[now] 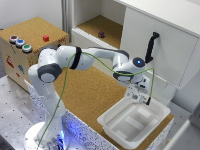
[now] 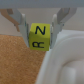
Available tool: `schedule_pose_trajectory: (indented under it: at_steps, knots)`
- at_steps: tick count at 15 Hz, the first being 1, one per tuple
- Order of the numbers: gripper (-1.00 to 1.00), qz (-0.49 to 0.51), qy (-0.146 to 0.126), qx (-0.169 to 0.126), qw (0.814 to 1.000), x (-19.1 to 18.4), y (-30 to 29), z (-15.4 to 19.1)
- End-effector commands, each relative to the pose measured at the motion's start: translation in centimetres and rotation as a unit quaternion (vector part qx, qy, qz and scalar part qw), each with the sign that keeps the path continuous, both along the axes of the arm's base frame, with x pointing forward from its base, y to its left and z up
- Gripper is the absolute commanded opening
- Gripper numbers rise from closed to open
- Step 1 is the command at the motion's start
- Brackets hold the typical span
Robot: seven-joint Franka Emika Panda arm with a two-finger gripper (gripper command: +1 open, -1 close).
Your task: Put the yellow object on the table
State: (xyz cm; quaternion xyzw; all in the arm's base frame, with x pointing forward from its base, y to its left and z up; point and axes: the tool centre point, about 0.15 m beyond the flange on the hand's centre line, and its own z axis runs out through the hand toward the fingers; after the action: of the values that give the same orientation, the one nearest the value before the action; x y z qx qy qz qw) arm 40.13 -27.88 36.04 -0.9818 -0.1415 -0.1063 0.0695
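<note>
The yellow object (image 2: 40, 36) is a small yellow-green cube with black letters on its faces. In the wrist view it sits between my two fingers (image 2: 21, 23), which are closed on its sides. My gripper (image 2: 41, 31) holds it in the air above the line where the cork table (image 2: 15, 60) meets the rim of a white tray (image 2: 65, 65). In the exterior view my gripper (image 1: 139, 97) hangs over the far edge of the white tray (image 1: 132, 122), at the exterior view's right end of the table (image 1: 90, 92). The cube is too small to make out there.
A cork-topped wooden box (image 1: 30, 31) with coloured buttons and a small red block on top stands at the exterior view's left. Behind the table an open cabinet shelf (image 1: 107, 26) holds a small dark purple object (image 1: 101, 34). A white door with a black handle (image 1: 151, 46) stands close behind the gripper.
</note>
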Motion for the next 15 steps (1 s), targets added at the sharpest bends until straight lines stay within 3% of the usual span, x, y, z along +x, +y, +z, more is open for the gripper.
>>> schedule_pose_trajectory:
  at_steps: [1, 7, 15]
  knots:
    - [-1.00, -0.035, 0.030, -0.049, 0.998, -0.7, 7.3, -4.1]
    - [-1.00, -0.044, 0.054, -0.081, 0.994, -1.6, 12.1, -9.0]
    - [-1.00, -0.095, 0.050, -0.088, 0.990, -0.1, 17.1, -12.7]
